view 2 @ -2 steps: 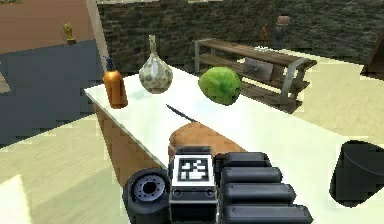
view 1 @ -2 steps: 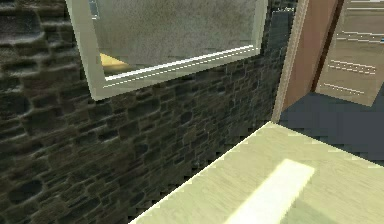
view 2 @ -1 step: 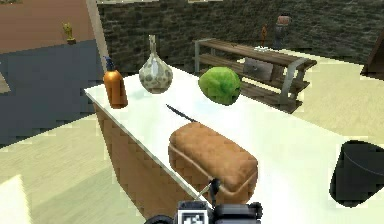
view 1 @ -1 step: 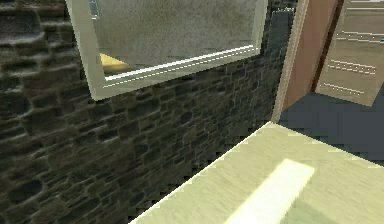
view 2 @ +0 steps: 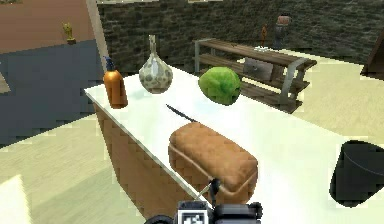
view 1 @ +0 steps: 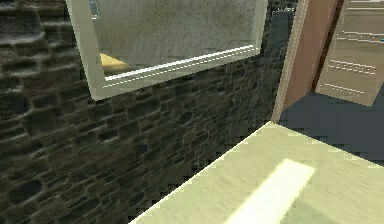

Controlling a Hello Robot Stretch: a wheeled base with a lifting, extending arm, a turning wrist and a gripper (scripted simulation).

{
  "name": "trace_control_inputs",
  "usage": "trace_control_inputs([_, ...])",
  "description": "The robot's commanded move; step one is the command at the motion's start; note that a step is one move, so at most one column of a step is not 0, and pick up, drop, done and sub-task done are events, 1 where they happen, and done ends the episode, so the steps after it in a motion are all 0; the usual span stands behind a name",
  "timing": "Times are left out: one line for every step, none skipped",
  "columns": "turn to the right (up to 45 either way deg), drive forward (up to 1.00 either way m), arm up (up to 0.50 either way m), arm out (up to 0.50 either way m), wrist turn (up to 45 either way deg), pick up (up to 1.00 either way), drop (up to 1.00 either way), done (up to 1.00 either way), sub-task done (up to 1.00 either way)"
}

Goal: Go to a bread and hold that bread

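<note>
A brown loaf of bread [view 2: 212, 155] lies on the white countertop [view 2: 290, 140] in the arm side view, near its front edge. The gripper [view 2: 214, 206] shows at the bottom edge, just below the loaf's near end, with a white marked square beside it. Its far end sits against the bread, so I cannot tell whether it holds anything.
On the counter stand an orange bottle [view 2: 116, 85], a pale vase [view 2: 154, 69], a green round thing [view 2: 220, 85], a thin knife [view 2: 182, 114] and a black pot [view 2: 360, 172]. A wooden bench [view 2: 255, 62] stands behind. The forward view has a dark stone wall [view 1: 120, 140], a window [view 1: 170, 40] and a doorway [view 1: 335, 70].
</note>
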Motion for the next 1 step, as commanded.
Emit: trace_control_inputs([0.0, 0.0, 0.08, 0.0, 0.0, 0.0, 0.0, 0.0, 0.0])
